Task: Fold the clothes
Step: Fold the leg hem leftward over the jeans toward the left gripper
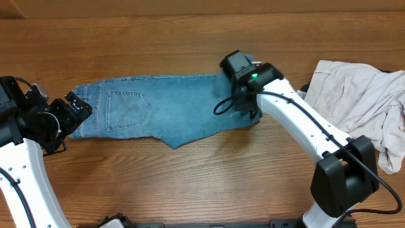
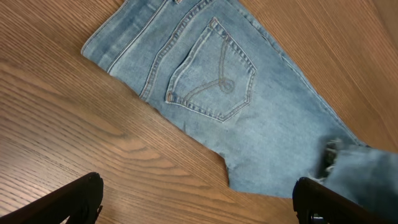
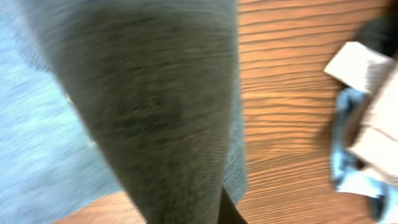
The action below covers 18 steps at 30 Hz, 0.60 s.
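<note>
The light blue jeans (image 1: pixel 171 107) lie flat across the middle of the wooden table, with the waistband at the left and a back pocket (image 1: pixel 128 106) facing up. My left gripper (image 1: pixel 77 109) is open and empty at the waistband end. In the left wrist view its fingers (image 2: pixel 199 205) are spread over bare wood just short of the jeans (image 2: pixel 249 124). My right gripper (image 1: pixel 245 104) is at the leg end of the jeans. In the right wrist view, blurred denim (image 3: pixel 155 106) hangs right in front of the camera and hides most of the jaws (image 3: pixel 227 208), which seem shut on it.
A crumpled pair of beige trousers (image 1: pixel 361 95) lies at the right side of the table. It shows blurred at the right edge of the right wrist view (image 3: pixel 373 118), with something blue beside it. Bare wood lies in front of and behind the jeans.
</note>
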### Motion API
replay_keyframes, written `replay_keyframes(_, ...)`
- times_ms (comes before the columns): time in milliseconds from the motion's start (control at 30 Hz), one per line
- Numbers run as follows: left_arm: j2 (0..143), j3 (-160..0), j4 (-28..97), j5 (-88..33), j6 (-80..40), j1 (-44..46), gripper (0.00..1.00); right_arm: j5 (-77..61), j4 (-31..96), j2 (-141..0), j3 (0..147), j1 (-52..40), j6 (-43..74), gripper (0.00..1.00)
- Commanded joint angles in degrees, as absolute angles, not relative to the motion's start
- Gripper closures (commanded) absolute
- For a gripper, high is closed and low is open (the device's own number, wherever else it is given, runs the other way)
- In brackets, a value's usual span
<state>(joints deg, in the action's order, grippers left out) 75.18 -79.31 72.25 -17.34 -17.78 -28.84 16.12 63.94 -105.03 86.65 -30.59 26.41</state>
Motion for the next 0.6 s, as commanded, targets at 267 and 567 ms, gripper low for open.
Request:
replay_keyframes(267, 75.33, -79.59, 71.99, -17.58, -16.71, -28.47, 0.0, 29.54, 66.89, -105.58, 88.09, -24.05, 28.62, 0.96)
replay_keyframes(567, 75.33, -79.59, 71.94, -17.61, -16.71, -28.47, 0.0, 29.56, 64.88, -105.97, 85.32, -30.92, 31.81, 0.96)
